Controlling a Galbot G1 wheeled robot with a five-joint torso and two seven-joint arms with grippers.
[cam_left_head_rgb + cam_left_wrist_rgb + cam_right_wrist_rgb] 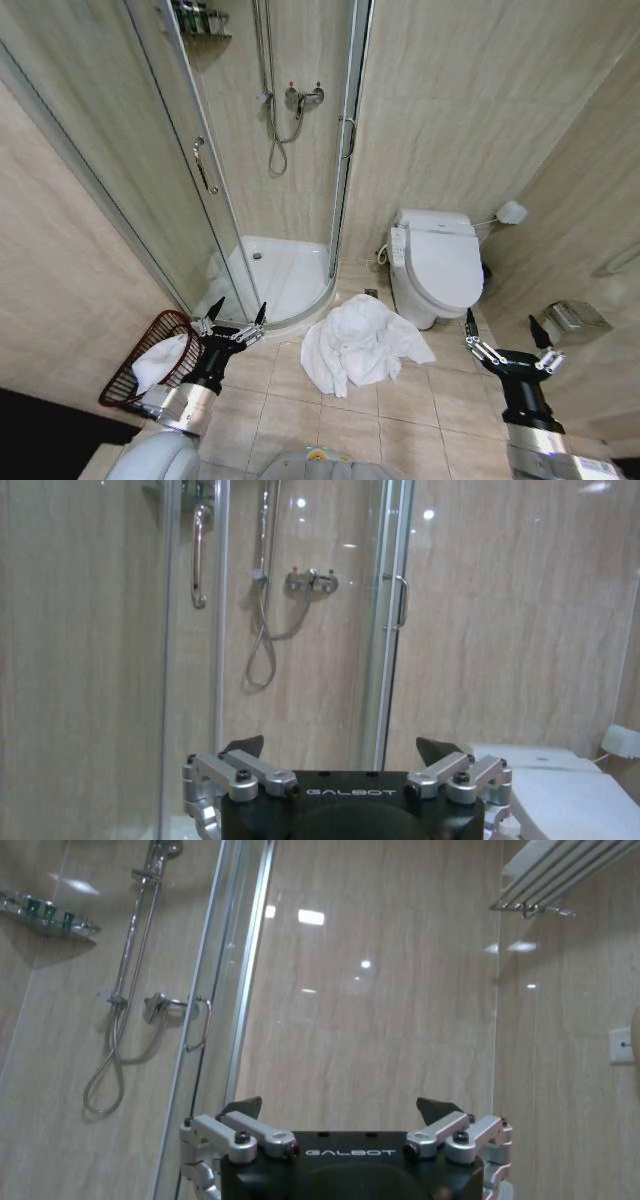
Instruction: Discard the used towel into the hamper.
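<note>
Crumpled on the floor tiles between both arms: one white towel point(357, 345), heaped with no clear long axis, just near of the shower tray and left of the toilet point(437, 265). Right of the left gripper point(232, 325), slightly closer to it than to the right gripper point(507, 340). Both open, empty. One hamper point(140, 362) at far left, white cloth inside.

Crumpled white towel point(358, 344) on tiled floor at centre, dark reddish-brown round wire hamper point(130, 372) at 8 o'clock beside spread-fingered left gripper point(236, 316), right gripper point(505, 334) spread at 4 o'clock.
</note>
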